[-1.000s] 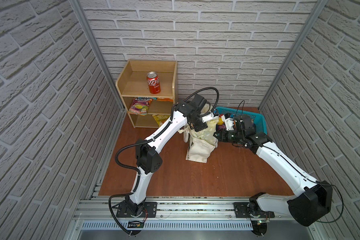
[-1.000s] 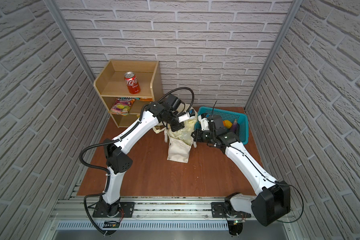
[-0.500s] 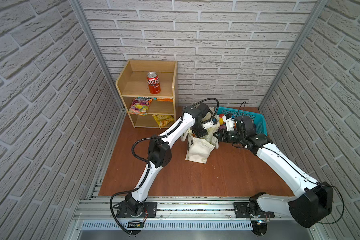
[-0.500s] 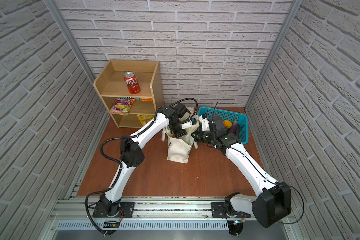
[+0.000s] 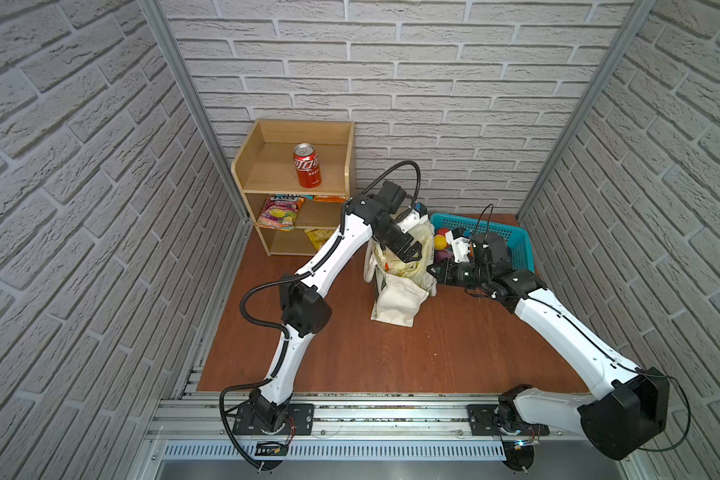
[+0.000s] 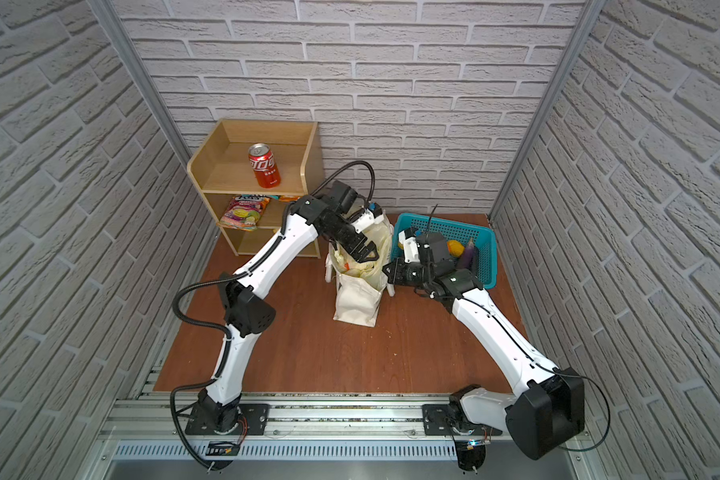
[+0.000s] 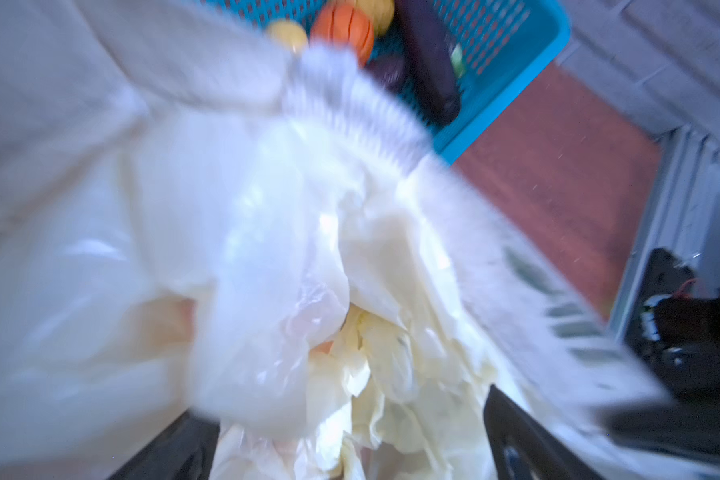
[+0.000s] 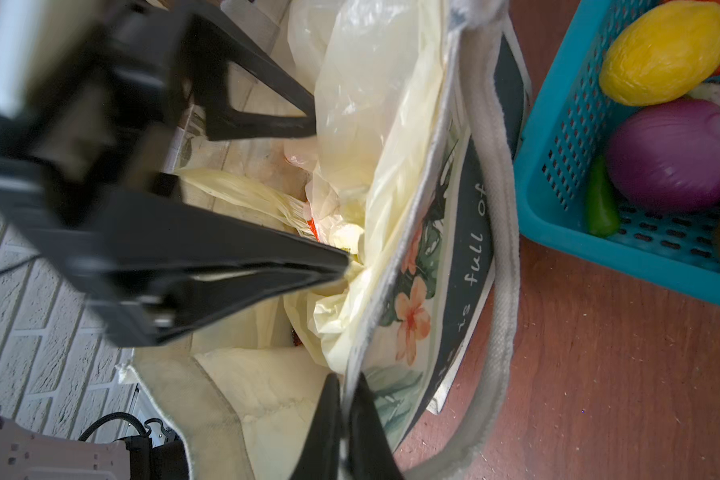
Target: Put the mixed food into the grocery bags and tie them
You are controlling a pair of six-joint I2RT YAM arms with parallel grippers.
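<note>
- Tote (image 5: 398, 297): upright on surface (image 5: 350, 353), centre of both top views, just left of basket (image 5: 518, 249).
- Plastic bag (image 8: 371, 104): crumpled inside tote, not rising above its mouth.
- Left claw (image 5: 410, 254): released, jaws spread wide over tote mouth, touching the plastic.
- Right claw (image 8: 346, 399): clenched on tote rim, on the basket side.

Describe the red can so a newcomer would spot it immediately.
Find the wooden shelf unit against the back brick wall. On its open top tier stands the red can, upright and alone; the tiers below hold only flat snack packets.
</note>
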